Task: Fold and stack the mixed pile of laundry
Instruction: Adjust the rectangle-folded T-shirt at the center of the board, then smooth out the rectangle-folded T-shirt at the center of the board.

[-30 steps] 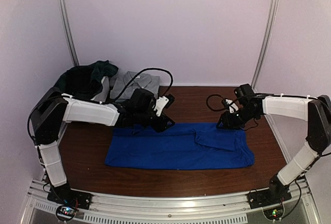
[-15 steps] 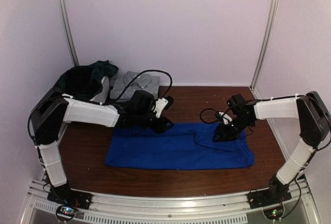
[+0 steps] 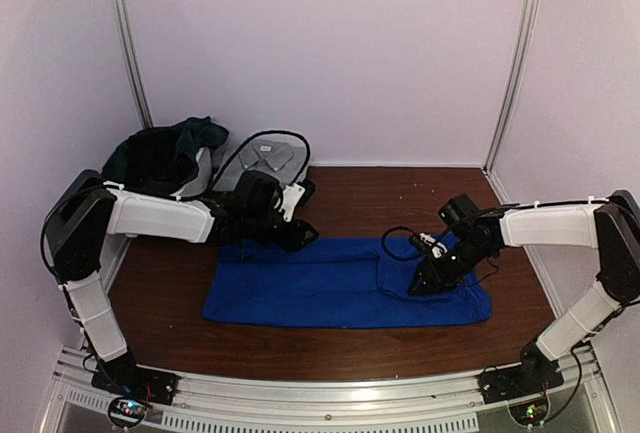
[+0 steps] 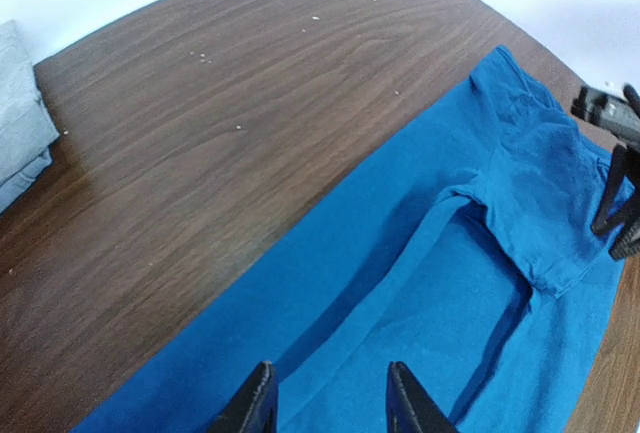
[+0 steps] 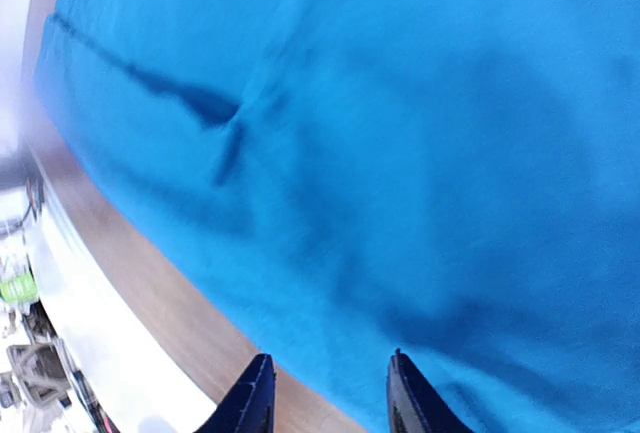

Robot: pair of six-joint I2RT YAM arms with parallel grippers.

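Top external: blue T-shirt (image 3: pixel 320 293) stretches left-to-right; left tool (image 4: pixel 330 368), right tool (image 5: pixel 330 358) both parted.

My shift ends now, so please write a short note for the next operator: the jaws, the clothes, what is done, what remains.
Left gripper: jaws open, empty, low over the blue shirt's far edge.
Right gripper: jaws open, empty, over the shirt's right end.
Blue shirt lies flat across the table, a sleeve folded in. Grey shirt sits folded at the far left, dark pile beside it.
Done: grey shirt. Left: finish folding the blue shirt, stack it, then the dark pile.
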